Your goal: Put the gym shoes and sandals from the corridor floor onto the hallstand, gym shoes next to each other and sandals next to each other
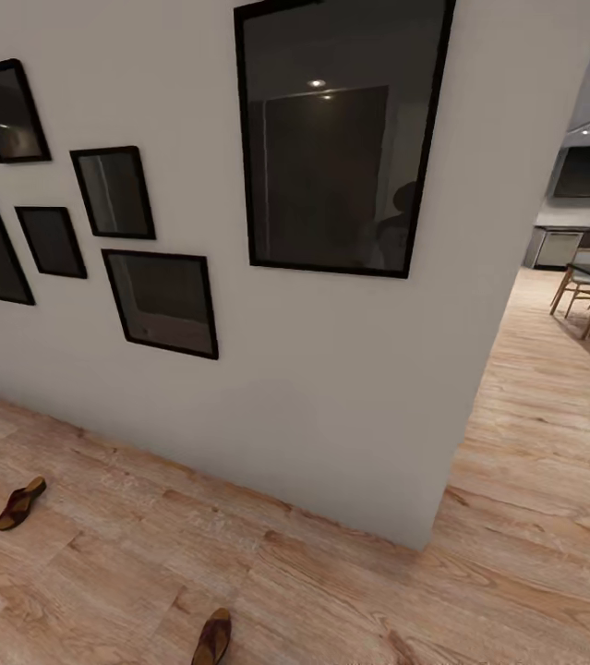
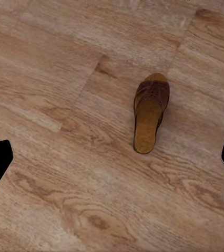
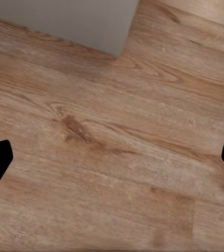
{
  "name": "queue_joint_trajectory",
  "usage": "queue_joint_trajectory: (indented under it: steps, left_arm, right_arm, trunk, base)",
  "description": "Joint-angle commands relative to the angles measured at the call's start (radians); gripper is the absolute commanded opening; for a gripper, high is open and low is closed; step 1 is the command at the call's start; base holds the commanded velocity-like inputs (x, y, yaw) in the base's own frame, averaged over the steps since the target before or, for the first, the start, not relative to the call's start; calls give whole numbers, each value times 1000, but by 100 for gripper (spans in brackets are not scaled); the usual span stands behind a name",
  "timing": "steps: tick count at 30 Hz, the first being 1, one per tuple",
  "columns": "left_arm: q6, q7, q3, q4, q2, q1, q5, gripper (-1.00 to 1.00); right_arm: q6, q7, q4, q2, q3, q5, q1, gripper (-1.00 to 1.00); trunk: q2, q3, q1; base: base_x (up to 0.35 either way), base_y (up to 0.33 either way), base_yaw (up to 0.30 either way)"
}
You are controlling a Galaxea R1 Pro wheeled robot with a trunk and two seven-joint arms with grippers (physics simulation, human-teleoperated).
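Two brown sandals lie well apart on corridor floor [image 1: 350, 591]: one sandal [image 1: 20, 502] far left, second sandal [image 1: 211, 637] near centre below framed pictures [image 1: 161, 303] on white wall [image 1: 350, 388]. Left gripper [image 2: 112, 160] spread wide above sandal; right gripper [image 3: 112, 160] spread wide over planks.

Soft, even light; faint shadow on the wall [image 1: 331, 397] near the floor [image 1: 350, 591]. Ceiling spots glare in the big frame [image 1: 336, 139]. Wrist views slightly blurred.
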Motion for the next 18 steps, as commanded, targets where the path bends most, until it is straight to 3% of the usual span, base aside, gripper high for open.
queue_joint_trajectory:
  steps: [1,7,13,18]
  left_arm:
    - [-3,-2,1,0,0,0,5,100]
    - [-3,-2,2,0,0,0,5,100]
    - [-3,-1,2,-1,1,0,6,100]
    - [-3,-2,2,-1,1,0,6,100]
  right_arm:
    - [-3,-2,1,0,0,0,-1,100]
    - [-2,-3,1,0,1,1,-1,100]
    - [-3,-3,1,0,0,1,-1,100]
    - [-3,-1,-2,0,3,1,-1,100]
  trunk:
    - [-1,-1,0]
    - [-1,-1,0]
    - [-1,-1,0]
    - [-1,-1,0]
  base:
    - [0,0,-296]
    - [0,18,-296]
    - [0,154,-281]
    - [0,237,-96]
